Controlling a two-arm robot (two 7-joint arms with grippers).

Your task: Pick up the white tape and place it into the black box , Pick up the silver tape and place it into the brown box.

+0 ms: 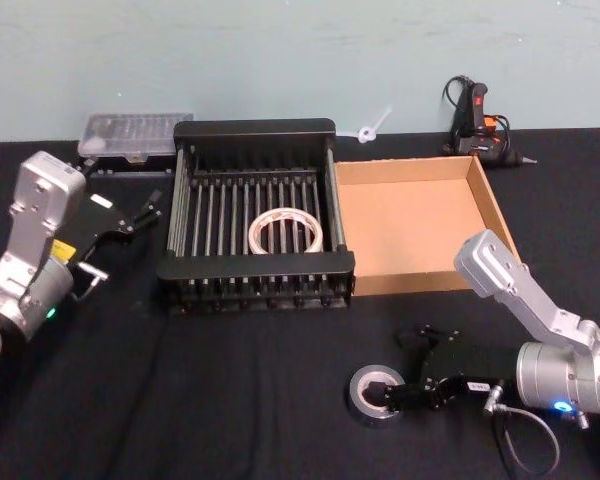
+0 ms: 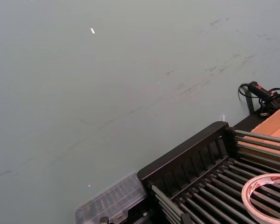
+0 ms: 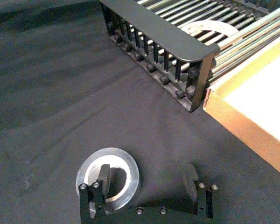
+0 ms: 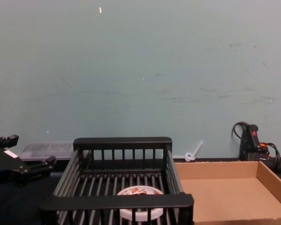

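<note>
The right pincer [image 3: 149,179] is hanging wide open, one finger dipping into the thick grey silver tape [image 3: 109,176] lying on dark cloth; nothing gripped.

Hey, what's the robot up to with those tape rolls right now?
The white tape already lies in the black box. The right gripper is down at the silver tape on the table in front of the boxes, fingers open, one finger in the roll's hole and the other outside, not yet closed. The brown box holds nothing. The left gripper hangs beside the black box's left side.
</note>
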